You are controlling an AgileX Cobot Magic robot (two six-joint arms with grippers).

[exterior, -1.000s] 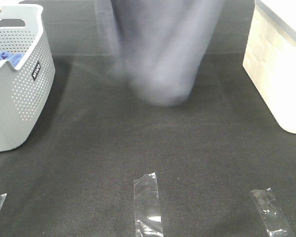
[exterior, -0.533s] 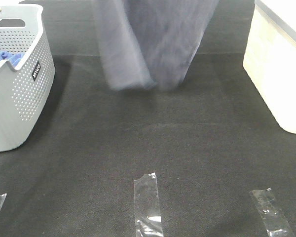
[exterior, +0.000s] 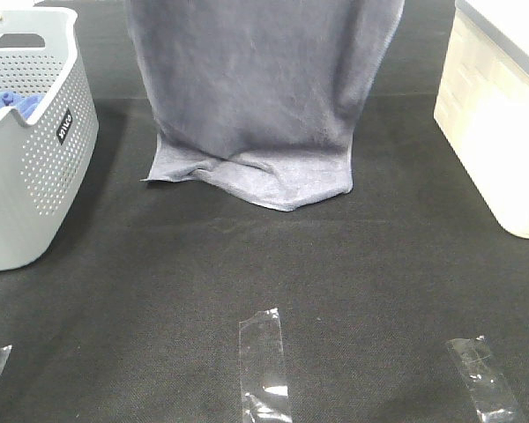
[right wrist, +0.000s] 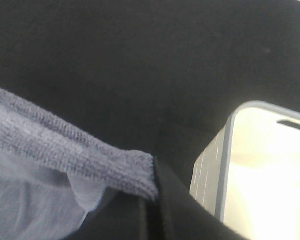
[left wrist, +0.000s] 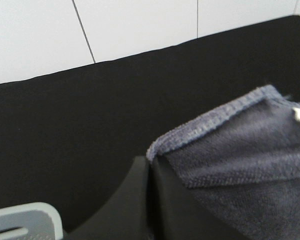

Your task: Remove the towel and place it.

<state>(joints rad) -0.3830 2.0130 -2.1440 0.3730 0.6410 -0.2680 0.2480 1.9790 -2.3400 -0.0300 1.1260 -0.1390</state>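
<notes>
The greyish-lavender towel (exterior: 256, 88) hangs spread out from above the top of the exterior view, and its bottom edge lies crumpled on the black table (exterior: 273, 264). Both grippers are out of that view. In the left wrist view my left gripper (left wrist: 149, 170) is shut on one hemmed top corner of the towel (left wrist: 240, 150). In the right wrist view my right gripper (right wrist: 151, 192) is shut on the other top corner of the towel (right wrist: 55, 145).
A grey perforated basket (exterior: 35, 159) with a bright blue cloth (exterior: 4, 107) inside stands at the left. A cream open bin (exterior: 498, 123) stands at the right; it also shows in the right wrist view (right wrist: 260, 170). Clear tape strips (exterior: 264, 366) mark the table's front.
The towel was swinging and bunched in the air; now it hangs spread wide and lower, with its bottom edge resting on the table.
</notes>
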